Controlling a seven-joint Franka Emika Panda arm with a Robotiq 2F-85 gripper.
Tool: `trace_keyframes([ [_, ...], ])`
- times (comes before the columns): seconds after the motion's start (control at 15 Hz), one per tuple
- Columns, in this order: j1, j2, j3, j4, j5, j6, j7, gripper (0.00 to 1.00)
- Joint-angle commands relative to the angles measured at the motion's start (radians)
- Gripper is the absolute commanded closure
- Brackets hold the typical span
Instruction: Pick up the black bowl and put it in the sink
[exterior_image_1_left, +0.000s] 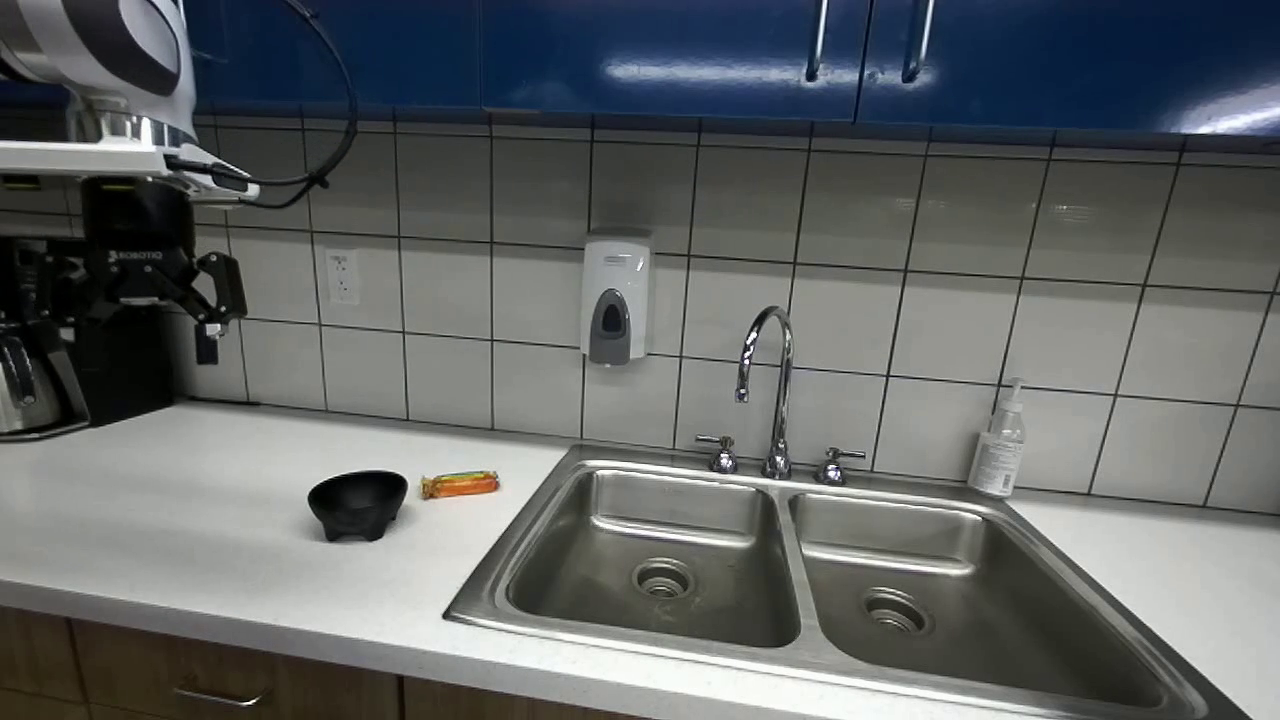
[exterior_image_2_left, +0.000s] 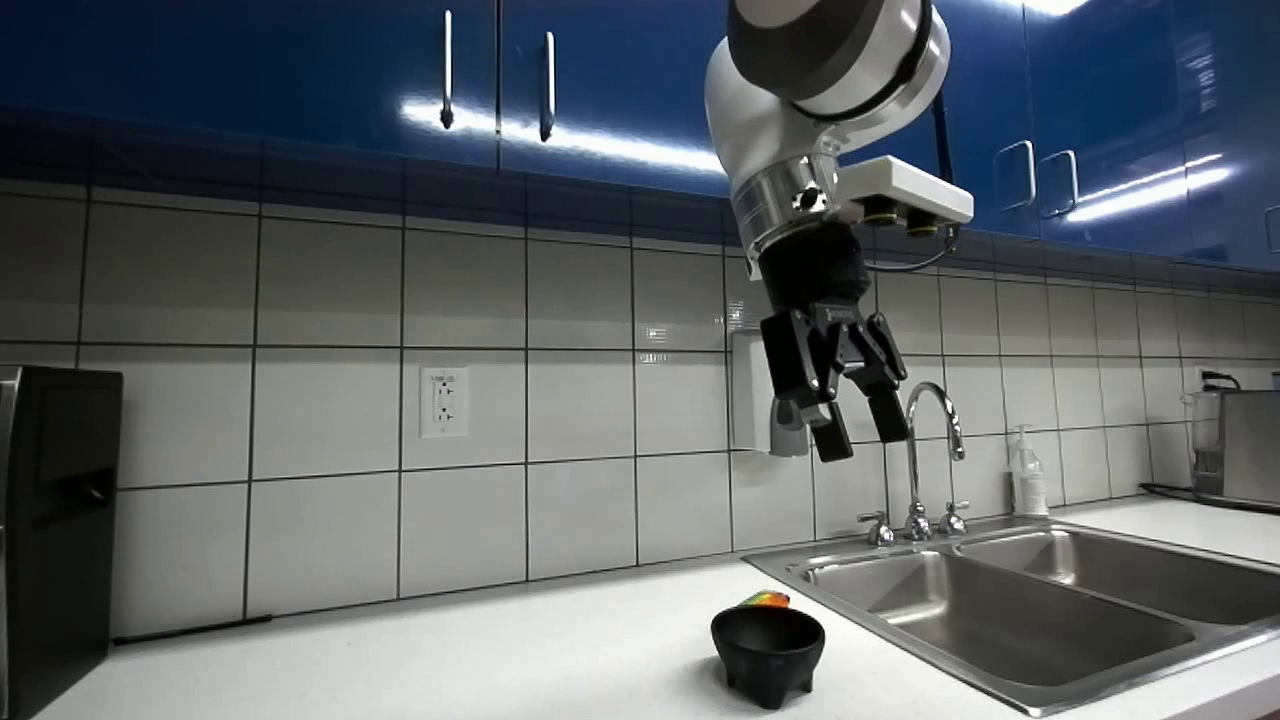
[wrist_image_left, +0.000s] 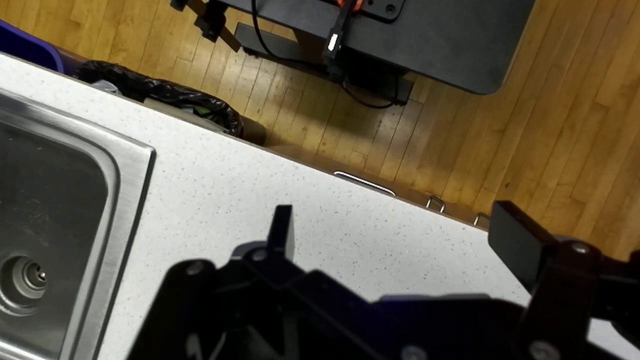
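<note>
The small black bowl (exterior_image_1_left: 358, 505) stands upright on its short feet on the white counter, left of the sink. It also shows in an exterior view (exterior_image_2_left: 768, 650), and it is not visible in the wrist view. The stainless double-basin sink (exterior_image_1_left: 800, 572) is set in the counter; its near basin shows in an exterior view (exterior_image_2_left: 1000, 625) and its rim in the wrist view (wrist_image_left: 134, 167). My gripper (exterior_image_2_left: 860, 432) is open and empty, high above the counter and apart from the bowl. In the wrist view its fingers (wrist_image_left: 400, 232) are spread wide over bare counter.
A small orange-wrapped item (exterior_image_1_left: 460, 485) lies between the bowl and the sink. A chrome gooseneck faucet (exterior_image_1_left: 785, 390) rises behind the basins. A soap dispenser (exterior_image_1_left: 616, 300) hangs on the tiled wall. A coffee maker (exterior_image_2_left: 60, 520) stands on the counter. Blue cabinets (exterior_image_1_left: 660, 60) hang above.
</note>
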Motion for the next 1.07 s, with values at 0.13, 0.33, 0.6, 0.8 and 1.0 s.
trace_keyframes([
  [0.13, 0.0, 0.015, 0.009, -0.103, -0.011, 0.177, -0.02, 0.0],
  [0.33, -0.002, 0.062, 0.017, -0.117, -0.03, 0.26, -0.013, 0.0],
  [0.6, -0.007, 0.144, 0.028, -0.11, -0.078, 0.345, 0.001, 0.0],
  [0.8, -0.013, 0.216, 0.03, -0.094, -0.125, 0.398, 0.019, 0.0],
  [1.0, -0.018, 0.291, 0.025, -0.066, -0.18, 0.433, 0.04, 0.0],
])
